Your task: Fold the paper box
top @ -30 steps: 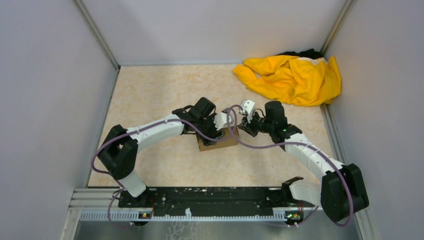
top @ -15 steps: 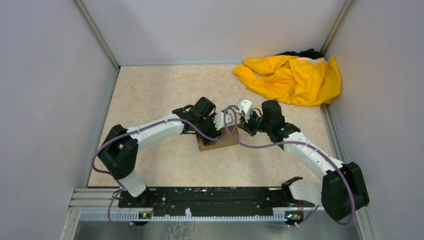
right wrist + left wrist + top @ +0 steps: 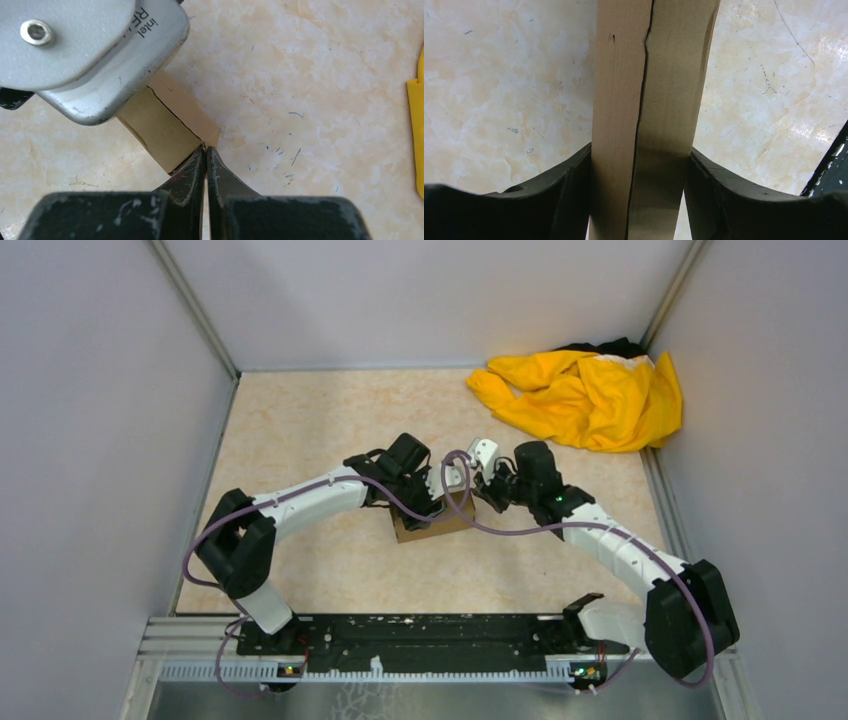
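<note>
Item one, the paper box: a small brown cardboard carton, already standing as a closed rectangular body, lying on the marbled tabletop near its middle, between your two arms. Its long axis runs roughly left to right in the overhead view, slightly tilted; in the left wrist view it runs straight up the frame, away from the camera. A seam runs lengthwise along the upper face, where two panels meet, and it looks a little uneven rather than flush. Item two, the left gripper: clamped across the carton's narrow width, one finger pressed on each long side, holding it down. Item three, the right gripper: fingers pressed together with nothing seen between them, their tips touching the near lower corner of the carton's right end. From those tips the box runs up and to the left, disappearing under the silver left wrist camera housing. Item four, the yellow cloth: heaped in the far right corner, well apart from the work. Relation you should watch: the carton's end lies directly ahead of your right fingertips and its length points away from them toward the left arm, so the right arm is the nearer free one to that end. By my judgement any press there travels along the long axis, and the left clamp must resist it.
</note>
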You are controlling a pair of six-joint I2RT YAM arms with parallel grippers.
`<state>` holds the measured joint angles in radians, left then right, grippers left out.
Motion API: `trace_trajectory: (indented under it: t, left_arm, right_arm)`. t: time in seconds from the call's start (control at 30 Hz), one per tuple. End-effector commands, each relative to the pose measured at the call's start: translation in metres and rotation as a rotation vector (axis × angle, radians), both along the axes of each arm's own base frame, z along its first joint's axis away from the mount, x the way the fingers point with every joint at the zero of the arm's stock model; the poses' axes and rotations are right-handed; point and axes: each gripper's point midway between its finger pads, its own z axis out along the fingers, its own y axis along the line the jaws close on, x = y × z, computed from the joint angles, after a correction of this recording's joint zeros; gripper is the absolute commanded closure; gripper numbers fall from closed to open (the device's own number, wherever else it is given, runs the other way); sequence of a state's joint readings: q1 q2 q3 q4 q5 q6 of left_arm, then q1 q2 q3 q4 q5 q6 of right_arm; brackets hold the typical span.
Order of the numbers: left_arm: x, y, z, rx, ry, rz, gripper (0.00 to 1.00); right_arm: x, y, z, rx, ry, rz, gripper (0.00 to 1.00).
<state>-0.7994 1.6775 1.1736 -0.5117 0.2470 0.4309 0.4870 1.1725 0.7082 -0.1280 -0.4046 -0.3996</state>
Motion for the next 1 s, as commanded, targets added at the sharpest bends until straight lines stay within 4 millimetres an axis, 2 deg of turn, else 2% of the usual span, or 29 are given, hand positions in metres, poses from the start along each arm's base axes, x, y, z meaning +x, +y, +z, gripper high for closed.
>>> trace_trajectory:
  t: [0.0, 0.3, 0.4, 0.97]
  left_arm:
    - [-0.001, -0.007, -0.005, -0.001, 0.014, -0.026, 0.36]
    - [-0.002, -0.007, -0.005, 0.011, 0.005, -0.019, 0.36]
    - [-0.001, -0.007, -0.004, 0.017, -0.005, -0.016, 0.37]
    - [-0.001, -0.007, -0.003, 0.036, -0.023, -0.012, 0.38]
  right_arm:
    - [-0.009, 0.019, 0.023, 0.066, 0.006, 0.039, 1.0]
    - [0.001, 0.019, 0.022, 0.099, 0.099, -0.082, 1.0]
    - [0.004, 0.02, 0.027, 0.11, 0.116, -0.105, 1.0]
    - [0.005, 0.024, 0.03, 0.137, 0.236, -0.18, 1.0]
